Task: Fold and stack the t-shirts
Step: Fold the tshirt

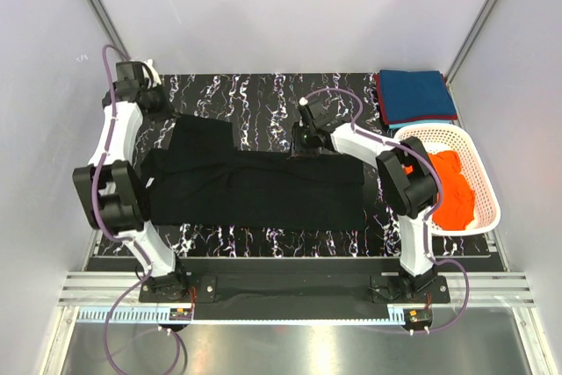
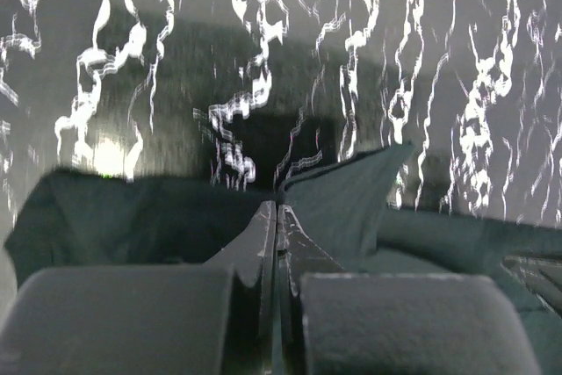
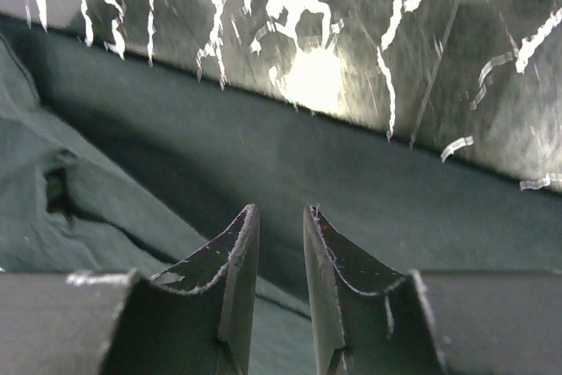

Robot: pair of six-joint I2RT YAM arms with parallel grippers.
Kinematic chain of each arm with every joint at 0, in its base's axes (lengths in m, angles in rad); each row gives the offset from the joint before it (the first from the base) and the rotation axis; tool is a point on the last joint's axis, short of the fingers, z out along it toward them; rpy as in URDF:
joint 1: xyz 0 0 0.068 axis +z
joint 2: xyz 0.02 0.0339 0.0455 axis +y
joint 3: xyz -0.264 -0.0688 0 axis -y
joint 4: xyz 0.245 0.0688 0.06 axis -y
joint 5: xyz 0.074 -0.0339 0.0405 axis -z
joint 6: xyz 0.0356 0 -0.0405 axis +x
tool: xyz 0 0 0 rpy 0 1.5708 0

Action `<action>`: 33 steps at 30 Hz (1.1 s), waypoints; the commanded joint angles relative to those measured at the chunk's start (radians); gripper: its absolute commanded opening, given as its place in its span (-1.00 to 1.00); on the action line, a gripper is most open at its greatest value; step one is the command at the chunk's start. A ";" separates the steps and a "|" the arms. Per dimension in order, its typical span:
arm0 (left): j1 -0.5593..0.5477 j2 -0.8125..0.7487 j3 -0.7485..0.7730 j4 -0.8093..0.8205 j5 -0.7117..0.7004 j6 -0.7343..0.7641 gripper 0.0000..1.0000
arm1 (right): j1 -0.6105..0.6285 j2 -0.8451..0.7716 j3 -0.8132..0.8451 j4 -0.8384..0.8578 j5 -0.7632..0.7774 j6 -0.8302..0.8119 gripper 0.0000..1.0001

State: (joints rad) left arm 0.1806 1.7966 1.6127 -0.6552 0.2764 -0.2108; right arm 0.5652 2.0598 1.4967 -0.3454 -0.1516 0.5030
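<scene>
While the black shirt [image 1: 263, 186] lies spread across the middle of the table [image 1: 263, 90], both arms reach to its far edge, so the step in hand is probably a fold of that edge toward the near side. The left gripper [image 2: 277, 208] is fully closed at the far left corner. A peak of black cloth rises just at its tips, so it appears to pinch the shirt there. The right gripper [image 3: 281, 212] stands a little open over the far edge, more to the right, with nothing between its fingers.

To fold well, I think the right one should first go down and take the edge firmly. Then both should lift together at equal height and carry the edge near, without pulling sideways, so that the fold line comes out straight. A folded blue shirt [image 1: 417, 94] lies at the far right; the orange shirt [image 1: 452, 191] is in the basket [image 1: 435, 131].
</scene>
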 commanded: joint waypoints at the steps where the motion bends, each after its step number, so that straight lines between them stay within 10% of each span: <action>1: -0.003 -0.084 -0.080 0.023 -0.040 0.001 -1.00 | 0.005 -0.101 -0.032 0.014 -0.025 -0.037 -0.33; 19: 0.002 -0.539 -0.510 0.071 -0.130 -0.087 -1.00 | -0.082 -0.332 -0.150 -0.392 0.428 0.224 -0.27; 33: 0.002 -0.700 -0.674 0.085 -0.224 -0.188 -1.00 | -0.303 -0.458 -0.374 -0.340 0.405 0.299 -0.31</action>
State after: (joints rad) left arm 0.1822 1.1072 0.9688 -0.6121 0.0586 -0.3748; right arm 0.2550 1.6318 1.1217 -0.7078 0.2268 0.7650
